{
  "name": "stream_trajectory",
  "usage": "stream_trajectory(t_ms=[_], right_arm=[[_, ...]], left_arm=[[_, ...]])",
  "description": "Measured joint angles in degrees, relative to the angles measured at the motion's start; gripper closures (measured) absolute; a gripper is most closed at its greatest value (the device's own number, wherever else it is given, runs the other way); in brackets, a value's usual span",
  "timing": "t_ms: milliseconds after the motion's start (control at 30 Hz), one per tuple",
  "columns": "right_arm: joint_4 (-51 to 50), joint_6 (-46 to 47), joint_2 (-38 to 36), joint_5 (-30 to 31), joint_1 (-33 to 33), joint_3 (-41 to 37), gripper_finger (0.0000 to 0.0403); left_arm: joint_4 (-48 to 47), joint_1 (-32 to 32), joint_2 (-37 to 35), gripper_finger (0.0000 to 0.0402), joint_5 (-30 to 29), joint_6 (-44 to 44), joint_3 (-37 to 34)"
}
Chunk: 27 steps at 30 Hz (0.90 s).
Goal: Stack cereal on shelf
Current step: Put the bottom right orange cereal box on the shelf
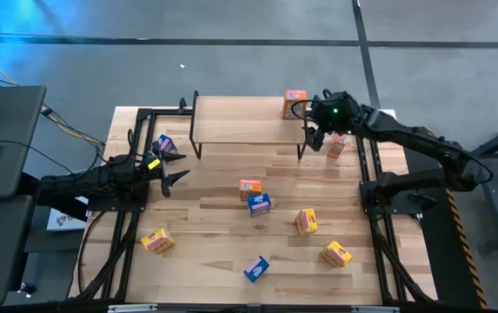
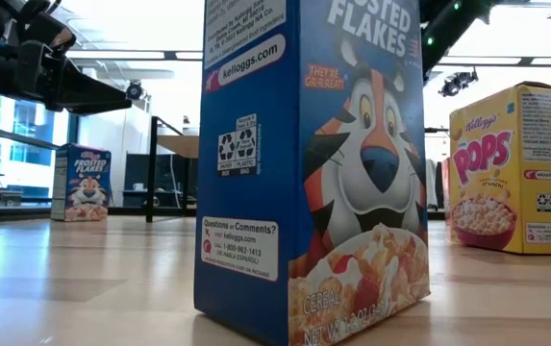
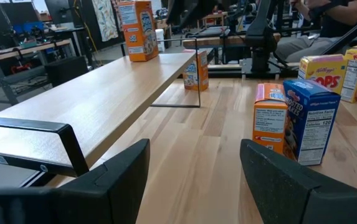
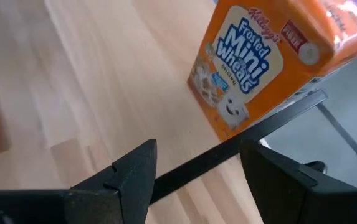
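Note:
The shelf stands at the table's far side, with one orange cereal box upright on its right end. My right gripper hovers open just off that end, above a second orange box on the table; in its wrist view the box on the shelf lies ahead of the open fingers, untouched. My left gripper waits open at the table's left, near a blue box. From the left wrist view, the shelf's plank runs away toward the orange box on it.
Scattered on the tabletop: an orange box and a blue box together at the middle, yellow boxes, and a blue box near the front edge. A thin black bar crosses under the right gripper. Black frame rails line both table sides.

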Motion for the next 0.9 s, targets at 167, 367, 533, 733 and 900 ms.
stream_trajectory(t_ms=[167, 367, 533, 733, 900], right_arm=[[7.8, 0.2, 0.0, 2.4, 0.0, -5.2, 0.0178], [15.6, 2.3, 0.0, 5.2, 0.0, -8.6, 0.0178], [19.7, 4.5, 0.0, 7.3, 0.0, -9.3, 0.0178], [21.5, 7.7, 0.1, 9.2, 0.0, -9.3, 0.0178], [23.4, 9.3, 1.8, 9.4, 0.0, -9.3, 0.0178]], left_arm=[[0.0, 0.0, 0.0, 0.0161, 0.0, 0.0, 0.0], [0.0, 0.0, 0.0, 0.0161, 0.0, 0.0, 0.0], [0.0, 0.0, 0.0, 0.0161, 0.0, 0.0, 0.0], [0.0, 0.0, 0.0, 0.0161, 0.0, 0.0, 0.0], [0.0, 0.0, 0.0, 0.0161, 0.0, 0.0, 0.0]])
